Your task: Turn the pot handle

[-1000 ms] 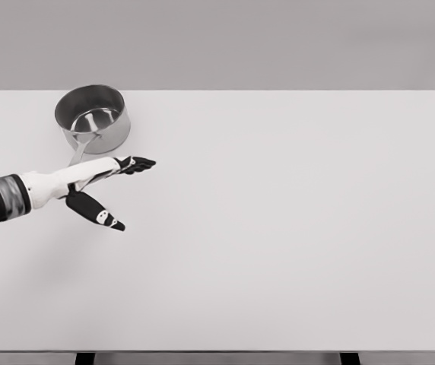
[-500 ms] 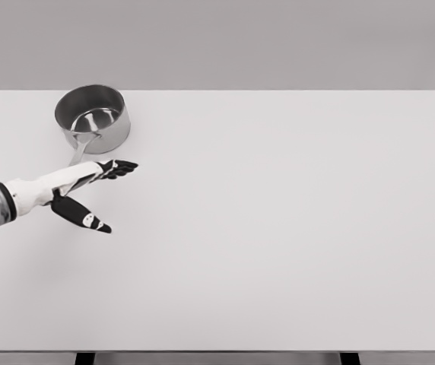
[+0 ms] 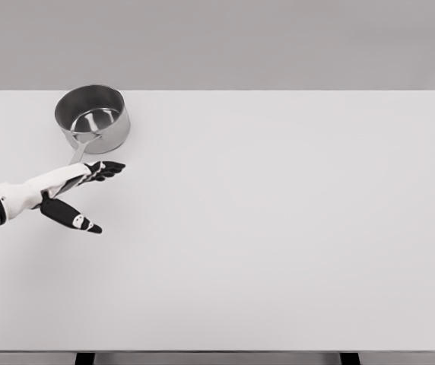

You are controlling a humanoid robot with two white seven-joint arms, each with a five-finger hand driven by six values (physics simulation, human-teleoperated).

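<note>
The left hand (image 3: 71, 187) — fingers spread, holding nothing — hovers just beside the pot (image 3: 93, 119) handle (image 3: 80, 149); the rotation looks not yet begun.

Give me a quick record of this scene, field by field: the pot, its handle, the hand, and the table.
pot: steel saucepan, upright, at the table's far left
handle: points toward the robot, slightly left; its near end is hidden by the hand
left hand: open, fingers extended over the handle's near end, thumb spread toward the robot; contact cannot be told
right hand: not in view
table: white top
task state: handle not grasped
</note>
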